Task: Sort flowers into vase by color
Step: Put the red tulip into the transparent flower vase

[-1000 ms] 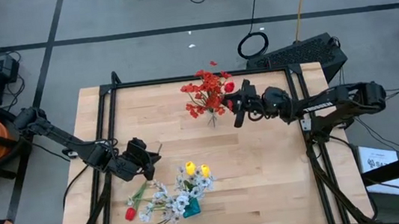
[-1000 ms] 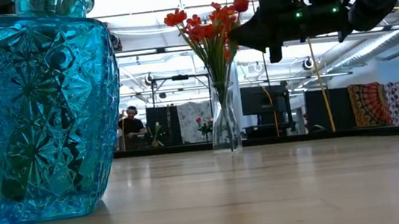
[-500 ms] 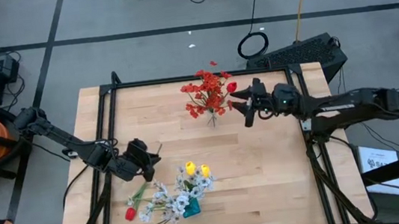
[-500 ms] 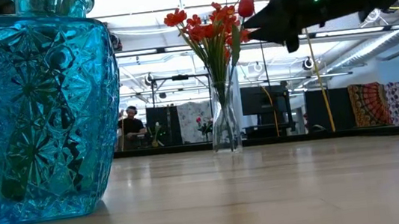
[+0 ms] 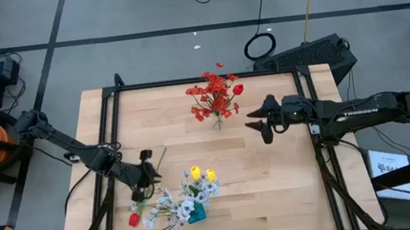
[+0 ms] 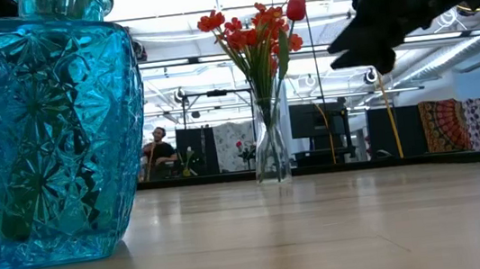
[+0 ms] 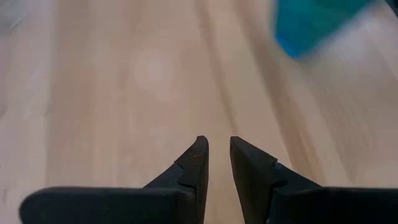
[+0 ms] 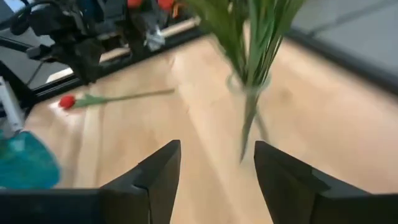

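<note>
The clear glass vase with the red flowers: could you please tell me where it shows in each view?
High view: clear glass vase at the table's far middle, under its red flowers.
Low view: centre, upright.
Left wrist view: not in it.
Right wrist view: upper right of centre, beyond the open right claw.
Shared landmark: the blue vase.
</note>
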